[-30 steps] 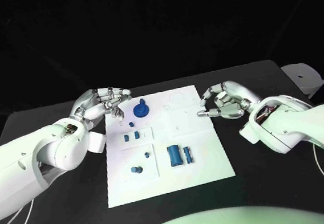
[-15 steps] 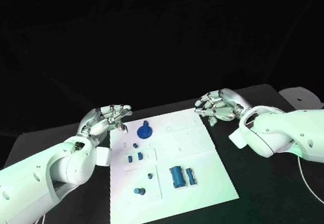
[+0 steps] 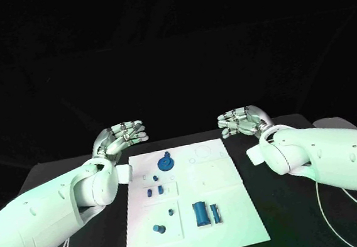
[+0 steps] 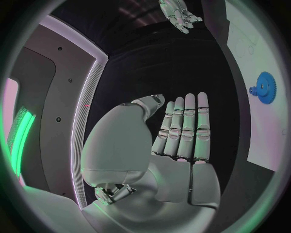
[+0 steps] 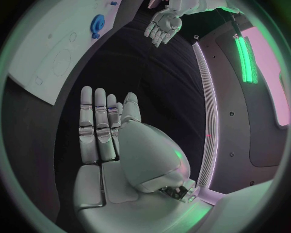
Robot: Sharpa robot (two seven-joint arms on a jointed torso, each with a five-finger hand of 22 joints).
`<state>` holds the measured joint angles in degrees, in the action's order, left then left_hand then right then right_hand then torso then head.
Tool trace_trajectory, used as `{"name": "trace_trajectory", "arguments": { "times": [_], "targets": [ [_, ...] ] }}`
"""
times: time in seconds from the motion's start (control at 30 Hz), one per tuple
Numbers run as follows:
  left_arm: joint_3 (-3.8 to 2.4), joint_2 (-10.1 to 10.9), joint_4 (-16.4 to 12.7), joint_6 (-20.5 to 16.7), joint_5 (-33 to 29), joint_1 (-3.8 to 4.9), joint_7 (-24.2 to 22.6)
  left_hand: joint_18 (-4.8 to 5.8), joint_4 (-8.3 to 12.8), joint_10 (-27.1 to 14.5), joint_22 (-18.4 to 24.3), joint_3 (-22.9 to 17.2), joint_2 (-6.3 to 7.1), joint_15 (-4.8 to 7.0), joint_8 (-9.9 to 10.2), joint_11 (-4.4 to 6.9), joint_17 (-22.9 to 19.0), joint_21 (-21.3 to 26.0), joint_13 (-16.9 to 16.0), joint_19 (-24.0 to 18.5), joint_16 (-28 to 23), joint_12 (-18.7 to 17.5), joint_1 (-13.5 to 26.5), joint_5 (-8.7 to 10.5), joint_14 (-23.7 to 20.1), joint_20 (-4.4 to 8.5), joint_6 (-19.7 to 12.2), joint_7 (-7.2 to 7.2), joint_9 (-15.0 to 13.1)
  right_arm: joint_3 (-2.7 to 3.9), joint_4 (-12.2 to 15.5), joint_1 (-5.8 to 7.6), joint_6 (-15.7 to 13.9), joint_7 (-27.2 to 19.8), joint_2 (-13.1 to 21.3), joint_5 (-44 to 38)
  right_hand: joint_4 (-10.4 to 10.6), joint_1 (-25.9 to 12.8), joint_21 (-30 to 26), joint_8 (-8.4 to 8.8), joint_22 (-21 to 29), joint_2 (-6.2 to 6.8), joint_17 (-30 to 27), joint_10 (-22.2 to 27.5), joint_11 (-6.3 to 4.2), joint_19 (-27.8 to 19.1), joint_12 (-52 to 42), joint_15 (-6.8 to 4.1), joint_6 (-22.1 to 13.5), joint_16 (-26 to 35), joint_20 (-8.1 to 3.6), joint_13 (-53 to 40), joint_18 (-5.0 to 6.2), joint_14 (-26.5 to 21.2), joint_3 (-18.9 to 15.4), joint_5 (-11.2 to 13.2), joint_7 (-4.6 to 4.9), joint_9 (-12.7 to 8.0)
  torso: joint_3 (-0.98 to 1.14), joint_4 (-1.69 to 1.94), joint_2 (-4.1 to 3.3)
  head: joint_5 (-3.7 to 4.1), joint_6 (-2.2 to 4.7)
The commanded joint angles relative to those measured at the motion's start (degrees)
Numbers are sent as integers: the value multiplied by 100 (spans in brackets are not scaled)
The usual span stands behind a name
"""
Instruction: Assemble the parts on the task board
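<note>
On the near part of the task board (image 3: 223, 231), seen from the head view, two upright blue blocks, a wider one (image 3: 199, 214) and a slimmer one (image 3: 215, 212), stand side by side right of the board's middle. Just left of them sit a small round blue piece (image 3: 159, 228) and a smaller blue peg (image 3: 171, 212). Farther back, a pair of short blue pieces (image 3: 155, 191) lie close together, with one more tiny piece (image 3: 156, 178) beyond them. Near the far end a blue gear (image 3: 165, 162) rests on the board; faint outlines of recesses lie to its right. The board lies on the black worktop (image 3: 75, 165).

Beyond the far corners, both hands are raised off the board and hold nothing. The left robot hand (image 3: 118, 137) is above the far left corner, the right robot hand (image 3: 240, 119) above the far right corner, well apart from each other.

The head view shows the thumbs and the inner sides of the fingers too. The left wrist view shows its palm (image 4: 182, 131) flat with fingers straight and side by side, the gear (image 4: 265, 87) off to one side. The right wrist view shows its palm (image 5: 103, 131) likewise, fingers extended, empty, with the gear (image 5: 97, 23) at the board's edge and the left robot hand (image 5: 162, 24) across from it.
</note>
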<state>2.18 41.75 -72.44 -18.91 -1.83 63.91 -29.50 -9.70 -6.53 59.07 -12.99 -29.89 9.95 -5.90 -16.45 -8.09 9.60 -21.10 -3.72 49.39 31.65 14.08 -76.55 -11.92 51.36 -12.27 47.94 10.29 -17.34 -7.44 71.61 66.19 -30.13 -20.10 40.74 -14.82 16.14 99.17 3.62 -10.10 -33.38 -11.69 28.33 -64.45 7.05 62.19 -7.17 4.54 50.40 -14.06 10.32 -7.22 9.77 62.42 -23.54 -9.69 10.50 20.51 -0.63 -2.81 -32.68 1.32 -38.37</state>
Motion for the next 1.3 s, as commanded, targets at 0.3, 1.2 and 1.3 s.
{"name": "trace_trajectory", "arguments": {
  "times": [0.3, 1.2, 1.3],
  "targets": [
    [-54, 83, -443, -607, 56, -90, 3, 970, 653, -5907, 1299, 2989, -995, 590, 1645, 809, -960, 2110, 372, -4939, -3165, -1408, 7655, 1192, -5136, 1227, -4794, -1029, 1734, 256, 643, -204, -490, -325, 147, 495, -1614, -5004, -362, 1010, 3338, 1169, -2833, 6445, -705, -6219, 717, -454, -5040, 1406, -1032, 722, -977, -6242, 2354, 969, -1050, -2051, 43, 199, 103, -90, 279],
    [-218, 294, -1752, -2521, 183, -375, -29, 970, 653, -5907, 1299, 2989, -995, 590, 1645, 809, -960, 2110, 372, -4939, -3165, -1408, 7655, 1192, -5136, 1227, -4794, -1029, 1734, 744, 1834, -603, -1399, -970, 395, 1482, -1614, -9917, -362, 1010, 3338, 1169, -2833, 6445, -705, -6219, 717, -454, -5040, 1406, -1032, 722, -977, -6242, 2354, 969, -1050, -2051, 63, 281, 150, -132, 399],
    [-218, 294, -1752, -2521, 183, -375, -29, 970, 653, -5907, 1299, 2989, -995, 590, 1645, 809, -960, 2110, 372, -4939, -3165, -1408, 7655, 1192, -5136, 1227, -4794, -1029, 1734, 744, 1834, -603, -1399, -970, 395, 1482, -1614, -9917, -362, 1010, 3338, 1169, -2833, 6445, -705, -6219, 717, -454, -5040, 1406, -1032, 722, -977, -6242, 2354, 969, -1050, -2051, 63, 281, 150, -132, 399]
  ]
}}
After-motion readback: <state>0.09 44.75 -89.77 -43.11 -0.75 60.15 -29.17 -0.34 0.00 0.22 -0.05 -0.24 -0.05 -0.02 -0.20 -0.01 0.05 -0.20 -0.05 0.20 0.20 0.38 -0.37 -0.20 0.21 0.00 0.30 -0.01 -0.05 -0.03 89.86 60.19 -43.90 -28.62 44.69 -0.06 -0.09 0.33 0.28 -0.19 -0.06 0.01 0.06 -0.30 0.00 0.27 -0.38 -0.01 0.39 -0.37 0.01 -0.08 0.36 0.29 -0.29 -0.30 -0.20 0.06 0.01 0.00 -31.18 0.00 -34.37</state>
